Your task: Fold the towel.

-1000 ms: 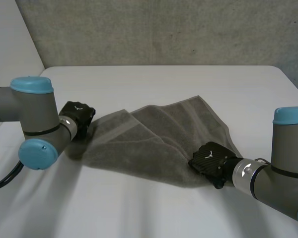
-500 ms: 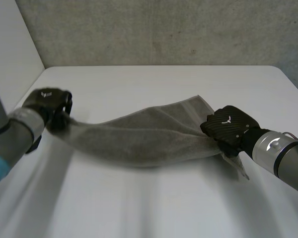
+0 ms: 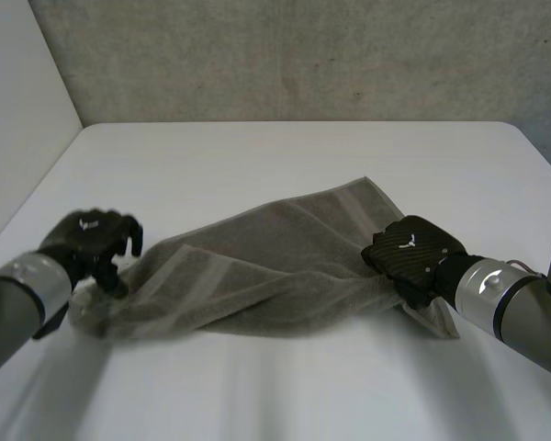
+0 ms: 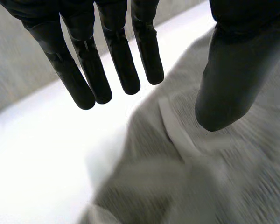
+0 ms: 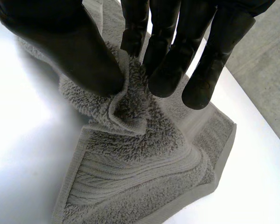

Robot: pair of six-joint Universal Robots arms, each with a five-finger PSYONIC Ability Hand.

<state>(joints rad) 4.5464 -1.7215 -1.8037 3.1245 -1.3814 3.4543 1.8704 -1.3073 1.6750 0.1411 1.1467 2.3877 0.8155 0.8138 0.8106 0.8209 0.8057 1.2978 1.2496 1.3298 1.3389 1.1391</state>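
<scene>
A grey towel (image 3: pixel 257 266) lies crumpled and stretched across the white table (image 3: pixel 257 156), running from my left hand to my right. My left hand (image 3: pixel 92 241) hovers at the towel's left end with its fingers (image 4: pixel 107 60) straight and the thumb held apart; the towel (image 4: pixel 200 177) lies loose beneath the palm, held by nothing. My right hand (image 3: pixel 411 253) is at the towel's right end. There its thumb (image 5: pixel 74 46) and fingers pinch a raised fold of the towel (image 5: pixel 130 154), and a hemmed corner lies flat on the table under it.
A grey wall (image 3: pixel 303 55) rises behind the table's far edge, and a pale wall (image 3: pixel 18 110) stands along its left side. Bare table (image 3: pixel 285 386) stretches between the towel and the front edge.
My left hand has moved to the front left and opened, letting the towel's left end go. The towel has sunk onto the table. My right hand keeps its pinch.
</scene>
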